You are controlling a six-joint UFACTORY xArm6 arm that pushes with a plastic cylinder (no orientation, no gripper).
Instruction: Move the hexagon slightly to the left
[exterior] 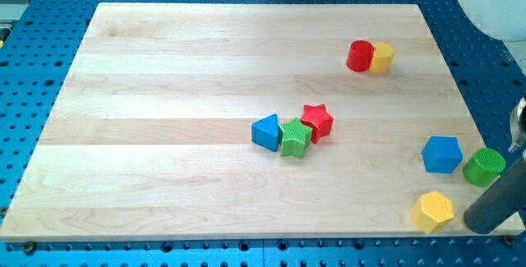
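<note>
A yellow hexagon point(433, 211) lies near the board's bottom right corner. My tip point(483, 223) is at the lower end of the dark rod, just to the right of the hexagon with a small gap, at the board's right edge. A second yellow block point(381, 56), whose shape is unclear, sits at the view's upper right and touches a red cylinder point(360, 56).
A blue block point(441, 154) and a green cylinder point(484, 167) lie just above the hexagon and the rod. A blue triangle point(265, 132), a green star point(294, 138) and a red star point(316, 121) cluster at mid-board. The wooden board point(164, 135) lies on a blue perforated table.
</note>
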